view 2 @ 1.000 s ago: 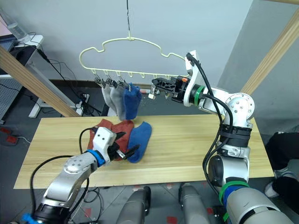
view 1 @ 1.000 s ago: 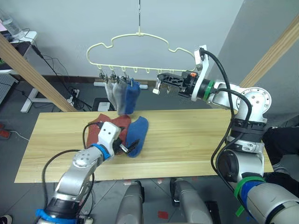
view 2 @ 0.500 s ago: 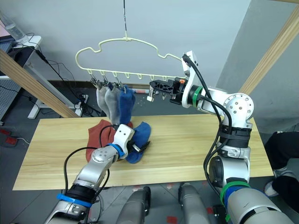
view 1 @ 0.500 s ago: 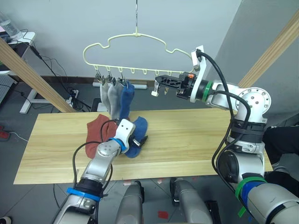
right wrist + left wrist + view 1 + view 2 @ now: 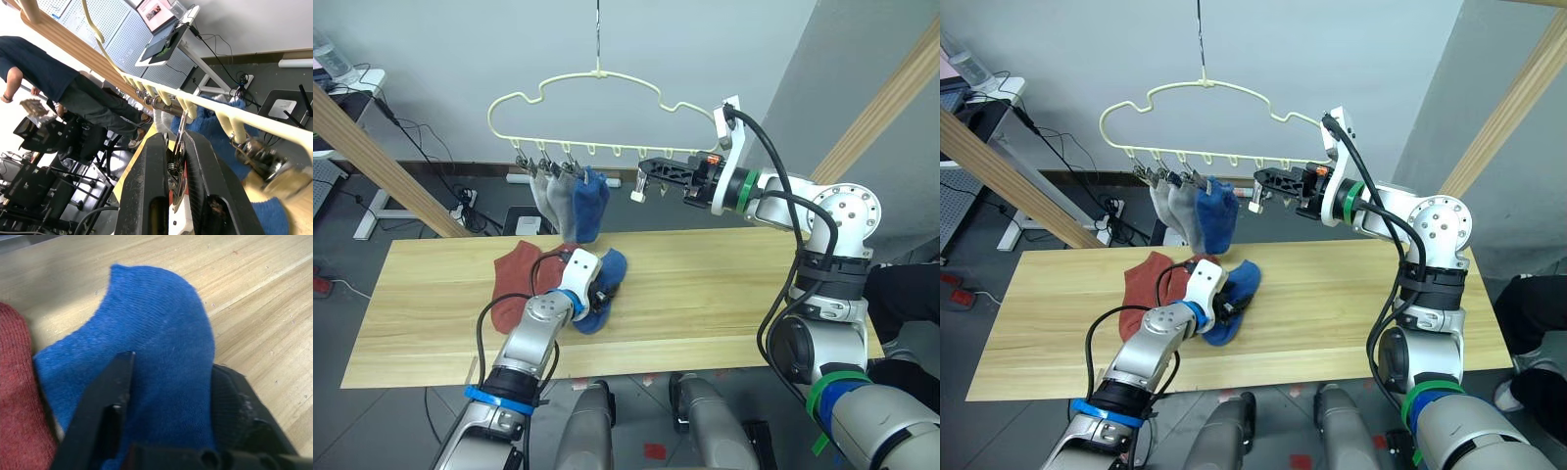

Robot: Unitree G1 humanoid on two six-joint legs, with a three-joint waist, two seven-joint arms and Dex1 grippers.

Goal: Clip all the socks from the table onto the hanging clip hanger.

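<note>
- Blue sock (image 5: 600,290), head views: it lies on the wooden surface (image 5: 724,294) with its middle under the left claw (image 5: 603,291), which rests low on it. Two rust-red socks (image 5: 517,274) lie touching it on the robot's left.
- Clip hanger (image 5: 597,88), head views: it hangs above the surface's far edge. Two grey socks (image 5: 553,196) and a second blue sock (image 5: 590,206) hang side by side from its leftmost clips. The right claw (image 5: 647,176) is raised level with the clip row, just to the right of the hanging blue sock, pinching a small metal clip (image 5: 638,193).
- Left wrist view: the blue sock on the surface (image 5: 156,377) lies between the two black fingers (image 5: 105,401), which stand apart with the knit lying smooth between them. A rust-red sock (image 5: 17,406) touches it at one side.
- Right wrist view: the right claw's fingers (image 5: 154,196) are pressed together on the metal clip (image 5: 178,142), just beneath the hanger's pale bar (image 5: 205,105). The hanging blue sock (image 5: 215,132) shows close behind. A person (image 5: 54,78) stands in the background.
</note>
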